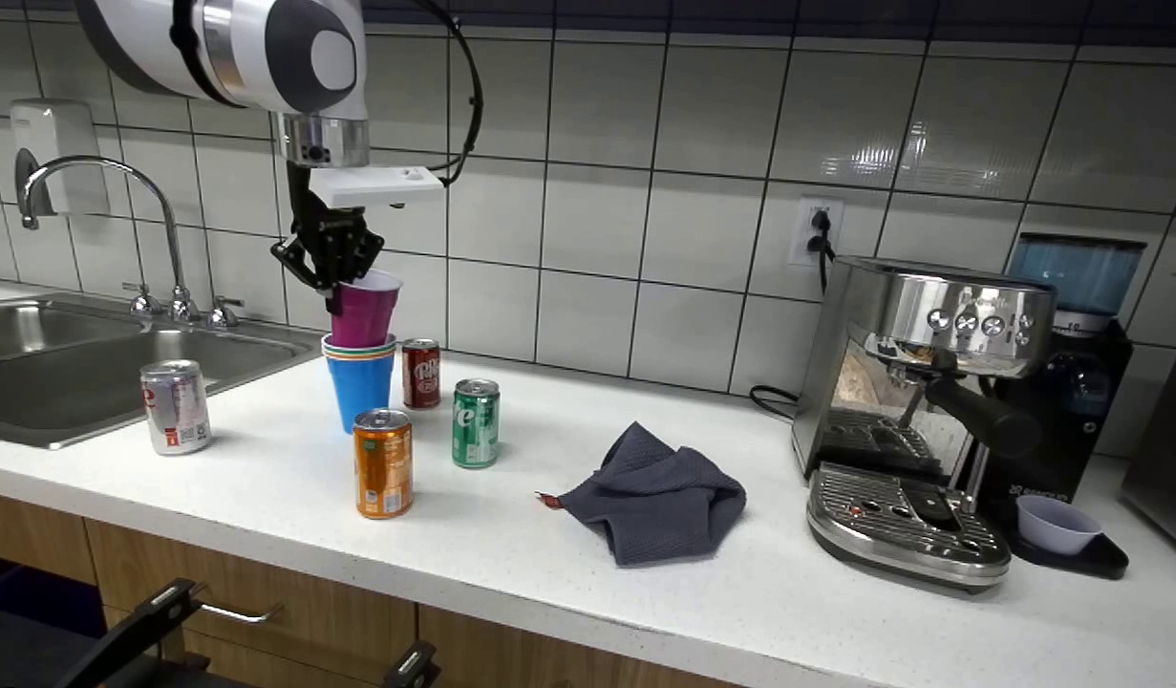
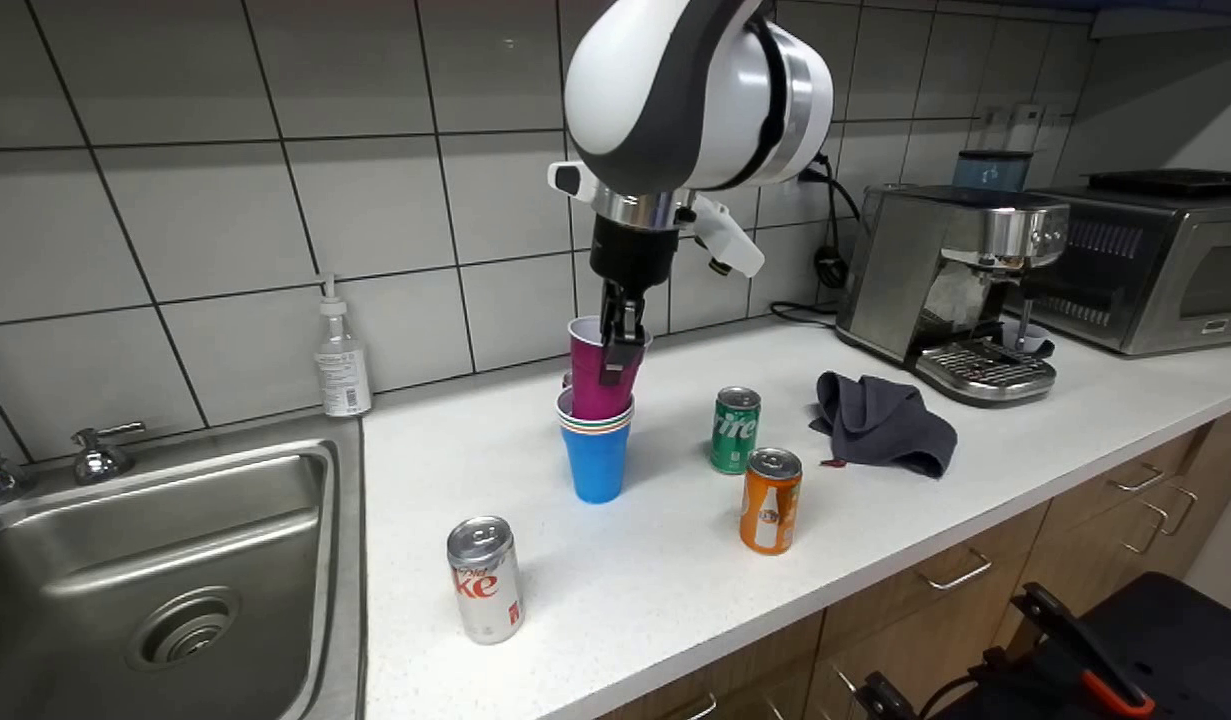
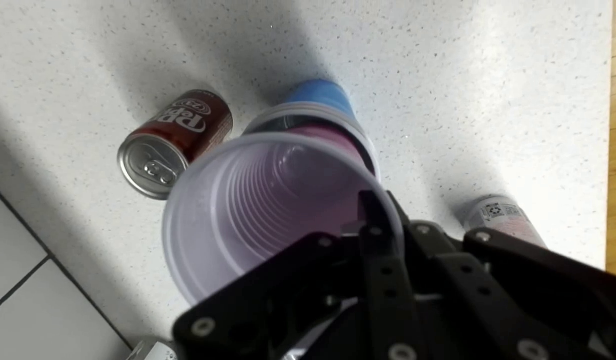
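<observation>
My gripper [image 1: 333, 301] is shut on the rim wall of a magenta cup [image 1: 363, 315] with a pale inside. In the wrist view one finger [image 3: 373, 202] sits inside the cup and its partner outside. The magenta cup leans slightly, its lower part down within the mouth of a blue cup stack [image 2: 597, 465] with several rims showing. How deep it reaches is hidden. Close by stand a dark red can [image 3: 180, 125], a green can [image 1: 476, 425] and an orange can [image 1: 383, 468]. A silver can [image 2: 485, 585] stands nearer the sink.
A steel sink [image 2: 345, 560] with a faucet [image 1: 172, 229] lies on one side, with a pump bottle [image 2: 343, 375] by its edge. Across the counter are a crumpled dark cloth [image 1: 654, 497], an espresso machine [image 1: 836, 382] and a microwave [image 2: 1145, 260]. A tiled wall [image 1: 588, 220] runs behind.
</observation>
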`<state>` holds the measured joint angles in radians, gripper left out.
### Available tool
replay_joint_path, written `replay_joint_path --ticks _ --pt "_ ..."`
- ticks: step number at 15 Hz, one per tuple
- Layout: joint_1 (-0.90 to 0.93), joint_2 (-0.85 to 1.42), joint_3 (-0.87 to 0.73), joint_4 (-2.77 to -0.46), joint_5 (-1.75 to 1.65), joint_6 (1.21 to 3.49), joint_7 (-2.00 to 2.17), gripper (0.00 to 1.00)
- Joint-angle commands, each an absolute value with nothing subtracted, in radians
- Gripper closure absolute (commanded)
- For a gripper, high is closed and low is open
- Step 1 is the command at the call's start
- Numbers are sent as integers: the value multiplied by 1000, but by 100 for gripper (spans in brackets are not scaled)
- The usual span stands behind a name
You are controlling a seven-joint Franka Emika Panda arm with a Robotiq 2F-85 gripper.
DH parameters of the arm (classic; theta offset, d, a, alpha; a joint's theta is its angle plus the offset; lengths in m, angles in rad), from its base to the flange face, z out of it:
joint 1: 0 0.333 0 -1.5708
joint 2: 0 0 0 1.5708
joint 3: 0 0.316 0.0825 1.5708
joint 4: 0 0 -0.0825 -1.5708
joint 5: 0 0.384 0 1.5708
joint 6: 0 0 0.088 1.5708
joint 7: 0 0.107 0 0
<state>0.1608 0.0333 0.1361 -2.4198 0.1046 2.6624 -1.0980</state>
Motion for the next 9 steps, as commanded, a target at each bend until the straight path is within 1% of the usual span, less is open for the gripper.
replay_joint_path --ticks 1,9 --pt "155 23 150 -2451 65 2708 -1095 99" --pt "159 34 160 -2468 23 2741 -1079 99"
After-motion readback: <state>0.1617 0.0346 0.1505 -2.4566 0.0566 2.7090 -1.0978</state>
